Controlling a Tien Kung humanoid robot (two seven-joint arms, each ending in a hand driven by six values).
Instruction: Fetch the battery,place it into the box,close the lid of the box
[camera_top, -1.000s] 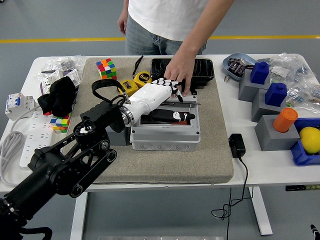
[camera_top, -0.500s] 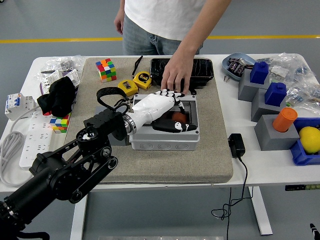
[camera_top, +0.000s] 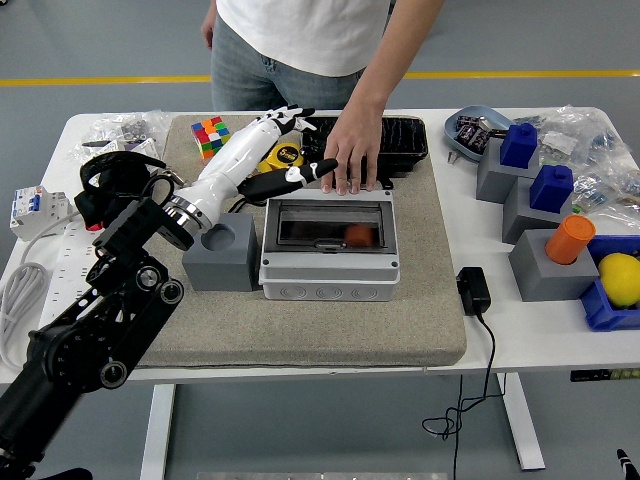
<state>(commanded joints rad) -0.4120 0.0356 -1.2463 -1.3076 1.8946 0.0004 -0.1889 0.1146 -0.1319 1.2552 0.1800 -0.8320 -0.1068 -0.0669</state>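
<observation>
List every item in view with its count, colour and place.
box: 1, grey, mat centre, lid shut
battery: 1, orange, inside box
grey holder: 1, left of box
tape measures: 2, yellow, mat rear
puzzle cubes: 2, multicoloured, mat's far-left corner and its left edge
black tray: 1, mat rear
blue blocks: 2, on grey stands, right
orange cylinder: 1, right
adapter: 1, black, right of mat
person's hand: 1, behind the box
left hand: 1, white, open, above tape measures

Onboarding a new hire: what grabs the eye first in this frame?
The white left hand, fingers spread, raised over the mat behind the grey box. The box's smoky lid is down, something orange showing through it. A person's hand rests at the box's far edge.
</observation>
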